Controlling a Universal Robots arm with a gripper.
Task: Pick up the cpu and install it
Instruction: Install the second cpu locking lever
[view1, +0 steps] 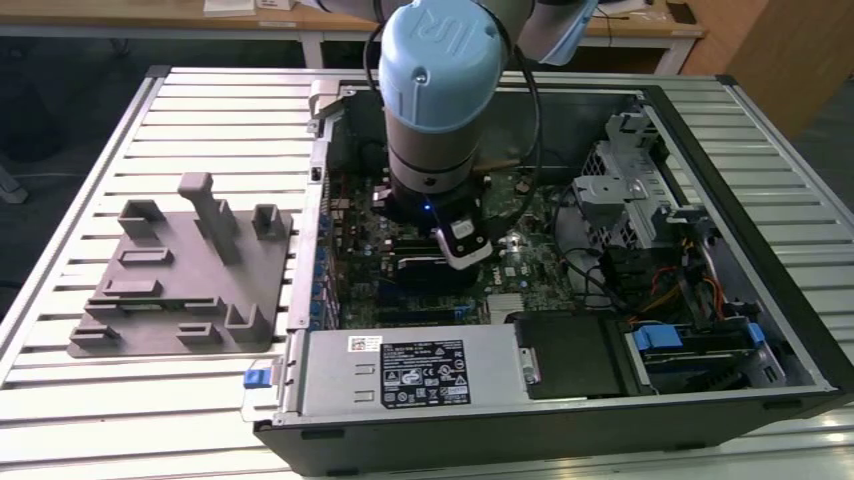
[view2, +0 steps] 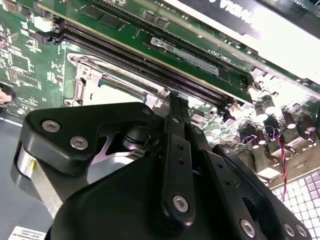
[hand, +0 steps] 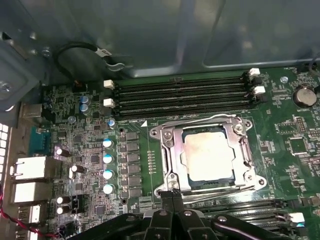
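1. While labels show on the power supply (view1: 400, 375), the print is not recorded here.
2. Arm (view1: 438, 90) stands upright, reaching down into the open computer case (view1: 747, 250), over the motherboard (hand: 75, 125).
3. Gripper (hand: 172, 194): fingers (view2: 175, 130) appear pressed together, holding nothing, though the exterior view is too poor to confirm.
4. Cpu (hand: 207, 152) lies seated in the socket frame (hand: 170, 150), just beside the fingertips, apart from them.

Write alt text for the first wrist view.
The cpu sits in the motherboard's metal socket frame, silver top up. The hand hangs beside the socket's edge with its fingers together, holding nothing. Four memory slots run along the socket's far side.
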